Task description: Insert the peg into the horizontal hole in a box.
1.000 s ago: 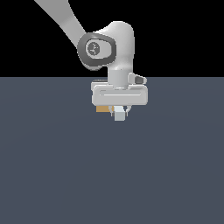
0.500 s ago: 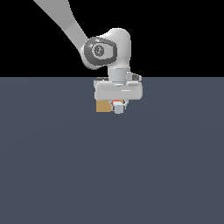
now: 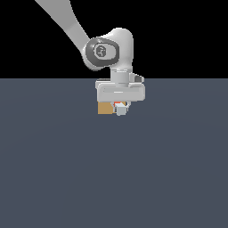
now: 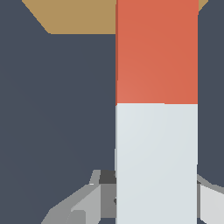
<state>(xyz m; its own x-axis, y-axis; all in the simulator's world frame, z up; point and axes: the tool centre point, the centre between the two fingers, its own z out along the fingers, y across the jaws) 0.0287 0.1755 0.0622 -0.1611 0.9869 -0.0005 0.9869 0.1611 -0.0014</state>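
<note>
My gripper (image 3: 120,109) is shut on the peg (image 3: 119,107), held low over the dark floor. In the wrist view the peg (image 4: 156,109) runs lengthwise away from the fingers (image 4: 78,205), white at the held end and orange-red at the far end. The orange-red end reaches over the tan box (image 4: 78,17). In the exterior view the box (image 3: 105,108) sits just behind and to the left of the gripper, mostly hidden by the hand. The hole is hidden in both views.
The dark grey floor (image 3: 111,178) spreads around the box. The white arm (image 3: 109,49) comes down from the exterior view's upper left.
The arm and gripper have moved slightly up the picture, away from the camera, carrying the peg closer to the box. The grip is unchanged.
</note>
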